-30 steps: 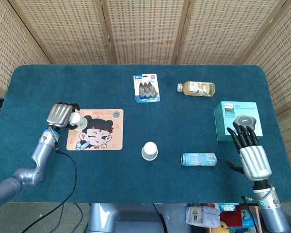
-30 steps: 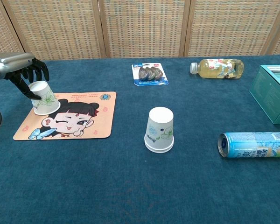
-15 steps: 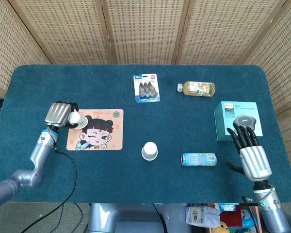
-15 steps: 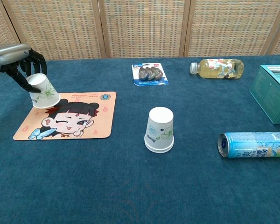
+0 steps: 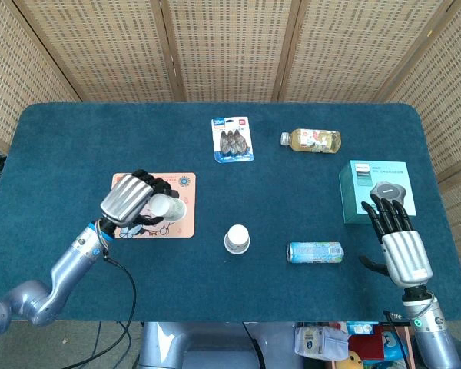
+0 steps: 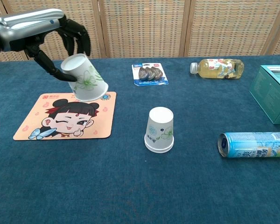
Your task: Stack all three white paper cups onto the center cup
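My left hand grips a white paper cup with a green print, held tilted in the air above the cartoon mat. The center cup stands upside down on the blue table, to the right of the held cup and apart from it. My right hand hovers near the table's front right with its fingers spread and nothing in them. It does not show in the chest view. No third loose cup is in view.
A blue can lies on its side right of the center cup. A teal box sits at the right edge. A tea bottle and a blister pack lie farther back.
My left hand has lifted the cup off the mat's left end and carried it up and to the right, toward the center cup. The right hand has stayed put.
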Robot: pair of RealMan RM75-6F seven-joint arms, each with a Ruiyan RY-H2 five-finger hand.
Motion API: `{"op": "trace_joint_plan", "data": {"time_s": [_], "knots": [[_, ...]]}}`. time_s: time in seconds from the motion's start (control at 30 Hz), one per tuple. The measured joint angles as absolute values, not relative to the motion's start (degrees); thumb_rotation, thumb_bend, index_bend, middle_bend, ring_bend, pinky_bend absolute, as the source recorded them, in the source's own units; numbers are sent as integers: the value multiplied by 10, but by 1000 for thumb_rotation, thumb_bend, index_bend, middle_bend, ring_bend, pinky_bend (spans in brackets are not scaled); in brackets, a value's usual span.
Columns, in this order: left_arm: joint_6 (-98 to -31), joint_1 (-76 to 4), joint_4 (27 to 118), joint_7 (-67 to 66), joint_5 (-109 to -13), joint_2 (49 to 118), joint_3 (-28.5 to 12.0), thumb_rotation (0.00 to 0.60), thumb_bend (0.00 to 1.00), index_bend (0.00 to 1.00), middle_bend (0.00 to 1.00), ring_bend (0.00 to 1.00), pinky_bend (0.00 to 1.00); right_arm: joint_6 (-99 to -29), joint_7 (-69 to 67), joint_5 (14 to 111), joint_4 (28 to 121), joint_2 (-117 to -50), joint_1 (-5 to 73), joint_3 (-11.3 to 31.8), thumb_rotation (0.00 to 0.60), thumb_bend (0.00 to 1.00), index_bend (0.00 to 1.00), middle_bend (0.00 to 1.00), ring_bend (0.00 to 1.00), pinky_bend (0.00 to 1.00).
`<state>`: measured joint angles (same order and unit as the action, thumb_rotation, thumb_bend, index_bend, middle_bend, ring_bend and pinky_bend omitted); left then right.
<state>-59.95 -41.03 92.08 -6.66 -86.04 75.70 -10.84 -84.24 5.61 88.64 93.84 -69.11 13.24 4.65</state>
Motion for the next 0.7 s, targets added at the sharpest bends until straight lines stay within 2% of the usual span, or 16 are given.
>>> {"op": "trace_joint_plan", "data": {"time_s": [0.27, 0.7], "knots": [[-578, -451, 958, -125, -875, 797, -103, 600, 198, 436, 527, 469, 369, -839, 48, 885, 940, -687, 130, 47, 600, 0, 0, 0, 0, 0], [-547, -505, 900, -134, -846, 877, -122, 600, 199, 436, 527, 469, 369, -833, 18, 879, 937, -678, 130, 54, 600, 0, 0, 0, 0, 0]]}}
